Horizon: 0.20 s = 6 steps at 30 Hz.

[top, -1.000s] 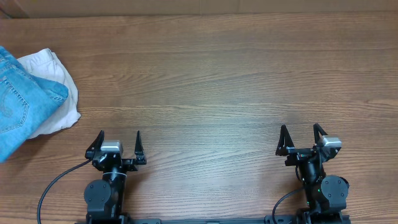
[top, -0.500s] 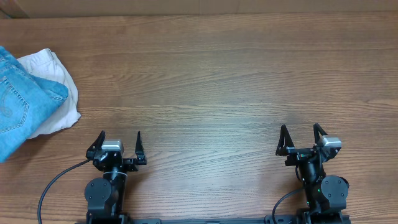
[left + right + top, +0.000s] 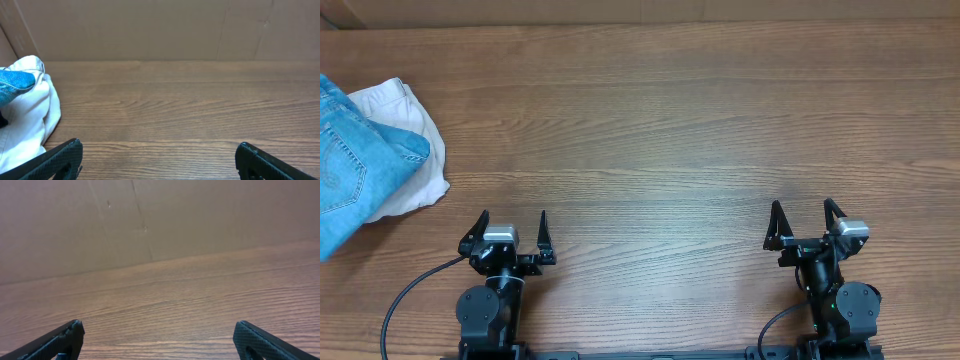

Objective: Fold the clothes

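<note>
Overhead, jeans at left edge, corner pointing right, length cropped

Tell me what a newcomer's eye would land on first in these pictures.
The light blue jeans stand out first, lying at the far left edge of the wooden table on top of a white garment, partly cut off by the frame. Then come the left gripper and right gripper, both open and holding nothing, at the near edge.
</note>
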Available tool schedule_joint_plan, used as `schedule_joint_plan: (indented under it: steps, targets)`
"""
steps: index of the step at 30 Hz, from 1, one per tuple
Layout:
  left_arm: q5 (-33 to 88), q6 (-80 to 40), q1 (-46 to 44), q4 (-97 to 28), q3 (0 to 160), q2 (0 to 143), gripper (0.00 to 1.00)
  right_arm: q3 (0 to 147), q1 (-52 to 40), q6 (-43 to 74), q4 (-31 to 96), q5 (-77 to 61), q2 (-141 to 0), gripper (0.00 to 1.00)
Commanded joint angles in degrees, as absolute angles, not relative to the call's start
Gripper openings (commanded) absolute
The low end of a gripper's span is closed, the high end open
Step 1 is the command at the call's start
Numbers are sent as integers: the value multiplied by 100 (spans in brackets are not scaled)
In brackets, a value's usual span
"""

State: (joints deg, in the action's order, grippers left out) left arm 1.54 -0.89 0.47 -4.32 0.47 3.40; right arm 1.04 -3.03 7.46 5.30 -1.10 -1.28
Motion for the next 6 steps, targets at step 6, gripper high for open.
schedule_joint_plan:
  steps: [6]
  targets:
    - [257,-82,45,-429,32,353,100,64,-292,744,499,-117,-89,100]
